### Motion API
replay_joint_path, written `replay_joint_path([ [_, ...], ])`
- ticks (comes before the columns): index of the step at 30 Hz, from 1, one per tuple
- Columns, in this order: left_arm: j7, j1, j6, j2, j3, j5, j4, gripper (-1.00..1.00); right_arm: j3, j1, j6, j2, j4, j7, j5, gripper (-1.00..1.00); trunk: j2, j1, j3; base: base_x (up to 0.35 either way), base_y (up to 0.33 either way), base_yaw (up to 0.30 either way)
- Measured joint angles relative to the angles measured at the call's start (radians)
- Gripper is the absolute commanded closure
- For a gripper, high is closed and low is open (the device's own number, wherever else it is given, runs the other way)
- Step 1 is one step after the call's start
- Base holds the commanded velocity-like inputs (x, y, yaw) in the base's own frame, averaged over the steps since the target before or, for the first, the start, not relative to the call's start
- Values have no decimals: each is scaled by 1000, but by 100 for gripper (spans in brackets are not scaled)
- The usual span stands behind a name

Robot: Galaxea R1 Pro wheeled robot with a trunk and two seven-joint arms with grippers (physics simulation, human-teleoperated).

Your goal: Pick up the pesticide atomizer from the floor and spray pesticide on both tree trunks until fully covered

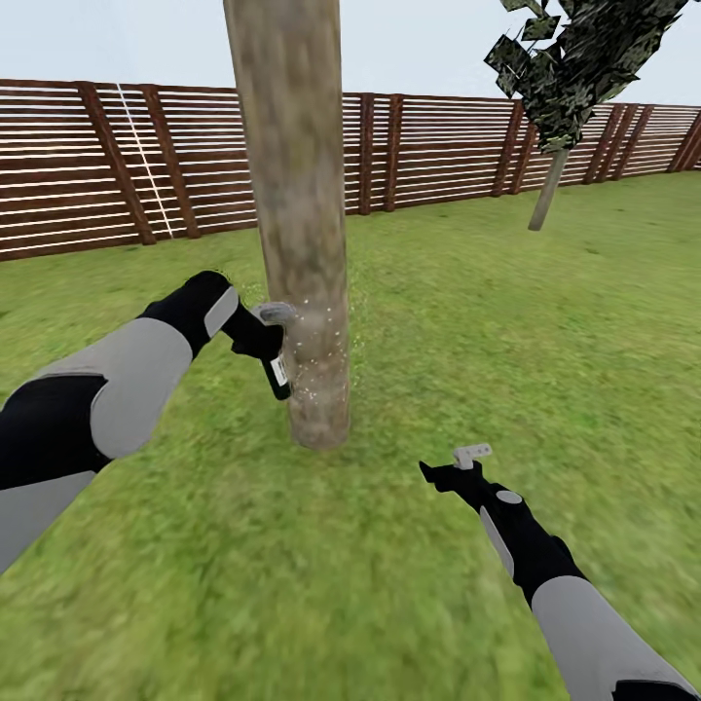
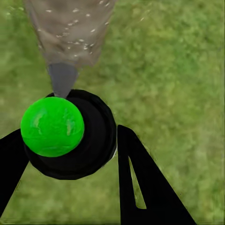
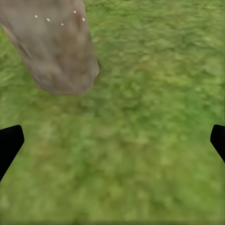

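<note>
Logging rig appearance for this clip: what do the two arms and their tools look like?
Both arms are built of alternating light grey and black segments with smooth, rounded shells. The left tool is black to the fingertips; the right tool is black, with a small grey bracket-like piece on top. No cables or markings show.

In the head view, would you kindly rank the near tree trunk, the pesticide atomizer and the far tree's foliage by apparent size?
1. Near tree trunk, clearly largest.
2. Far tree's foliage; distance shrinks it, so only its apparent size ranks here.
3. Pesticide atomizer, smallest, held by the left gripper.
</note>
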Motion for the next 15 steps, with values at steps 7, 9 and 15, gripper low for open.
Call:
replay_joint_path([
  [7, 3, -61, 2, -4, 6, 5, -1, 100, 0, 0, 0, 0, 0, 0, 0, -100, 0, 0, 0, 0, 0, 0],
  [9, 4, -41, 1, 6, 2, 2, 0, 100, 0, 0, 0, 0, 0, 0, 0, -100, 0, 0, 0, 0, 0, 0],
  [15, 4, 188, -14, 20, 3, 3, -17, 100, 2, 0, -1, 1, 1, 0, 0, -100, 0, 1, 0, -174, 0, 0],
])
